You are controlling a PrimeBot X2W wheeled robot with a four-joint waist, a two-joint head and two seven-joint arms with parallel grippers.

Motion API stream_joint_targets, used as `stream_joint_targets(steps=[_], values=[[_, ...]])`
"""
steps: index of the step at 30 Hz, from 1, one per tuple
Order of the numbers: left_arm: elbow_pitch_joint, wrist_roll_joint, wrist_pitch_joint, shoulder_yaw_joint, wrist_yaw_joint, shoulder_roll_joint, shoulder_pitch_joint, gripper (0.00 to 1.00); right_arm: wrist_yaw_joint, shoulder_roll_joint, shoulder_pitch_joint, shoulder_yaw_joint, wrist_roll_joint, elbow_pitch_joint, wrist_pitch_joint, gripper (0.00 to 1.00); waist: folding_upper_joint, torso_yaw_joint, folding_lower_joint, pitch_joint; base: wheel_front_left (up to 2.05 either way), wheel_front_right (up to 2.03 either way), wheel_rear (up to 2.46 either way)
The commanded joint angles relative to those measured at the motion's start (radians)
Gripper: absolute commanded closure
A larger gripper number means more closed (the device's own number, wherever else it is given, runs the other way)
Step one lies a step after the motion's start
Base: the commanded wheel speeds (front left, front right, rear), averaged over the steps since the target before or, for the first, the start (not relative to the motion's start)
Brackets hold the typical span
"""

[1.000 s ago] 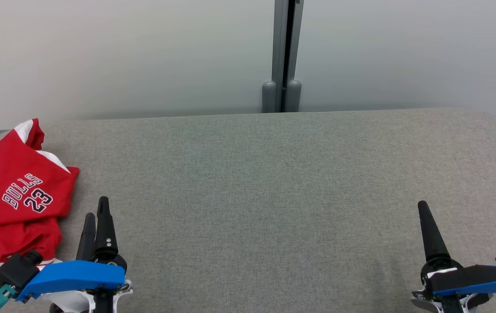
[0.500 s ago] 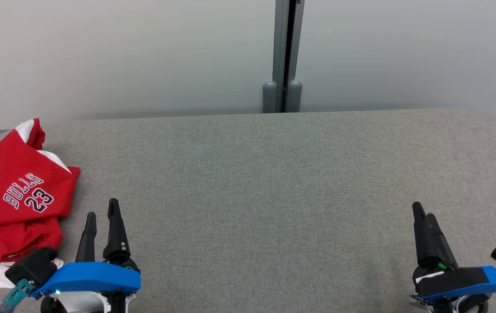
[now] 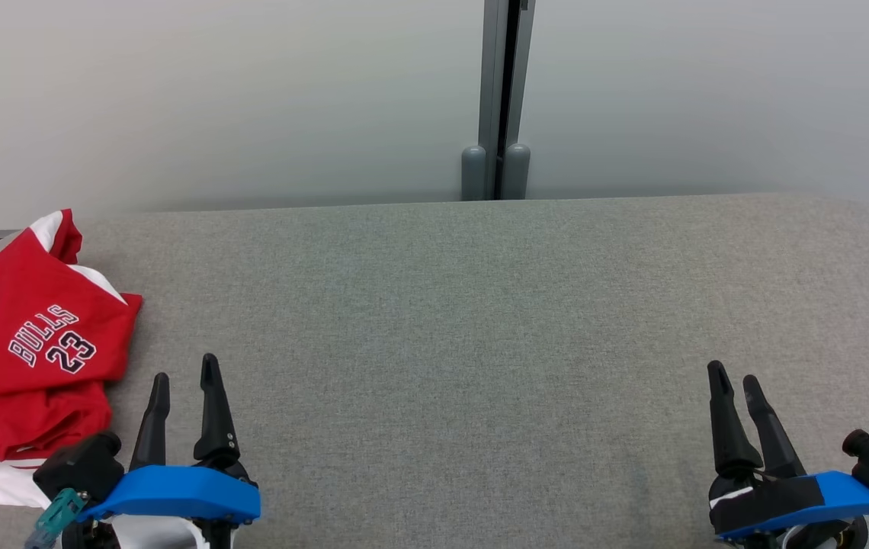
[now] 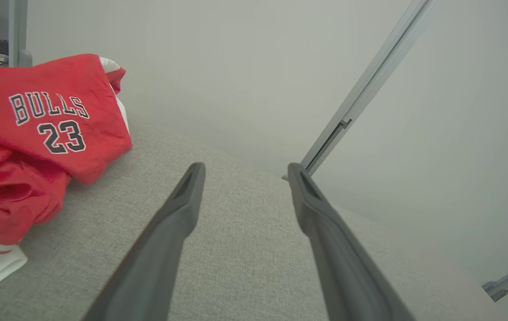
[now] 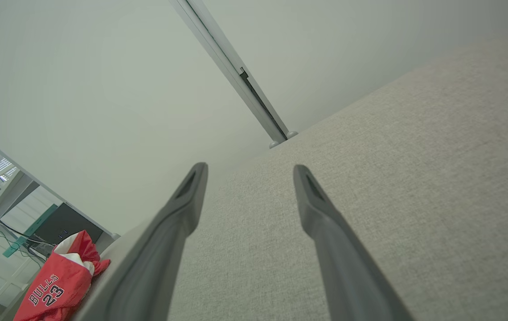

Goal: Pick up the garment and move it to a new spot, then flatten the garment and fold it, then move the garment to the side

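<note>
1. Garment [image 3: 23, 358]: a red jersey with white trim, lettered "BULLS 23", lies crumpled at nine o'clock in the head view. It rests on the left end of the grey fabric table [image 3: 480, 305].
2. Left gripper [image 3: 184, 368] sits at seven o'clock, just beside the garment, on its four o'clock side. Its two dark fingers are spread, point toward twelve o'clock and pinch nothing. They are clear of the red cloth. In the left wrist view grey table fabric shows between them, with the jersey at ten o'clock.
3. Grey post [image 3: 497, 99] stands at twelve o'clock behind the table's far edge, between pale wall panels [image 3: 213, 99].
4. Right gripper [image 3: 732, 373] sits at five o'clock, well apart from the garment. Its fingers are parted, with nothing between them, and also point toward twelve o'clock. In the right wrist view the jersey appears small at eight o'clock, on the table's far end.
</note>
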Motion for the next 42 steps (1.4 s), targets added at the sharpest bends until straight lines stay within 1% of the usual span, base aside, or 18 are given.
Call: stream_joint_targets(steps=[1,22,42], values=[[-0.006,0.024,-0.009,-0.004,0.004,0.005,-0.006,0.00,0.002,-0.008,0.000,0.001,-0.023,-0.008,-0.009,0.00,0.0000,0.000,0.0000,0.000,0.00,0.00,0.00],[0.021,0.227,-0.060,-0.033,0.026,0.008,-0.002,0.00,0.002,-0.009,0.012,0.007,-0.243,0.003,-0.060,0.00,0.0000,0.005,0.0000,-0.007,0.00,0.00,0.00],[0.038,0.385,-0.101,-0.050,0.048,0.013,0.005,0.00,0.003,-0.010,0.020,0.017,-0.406,0.022,-0.102,0.00,0.0000,0.012,0.0000,-0.007,0.00,0.00,0.00]])
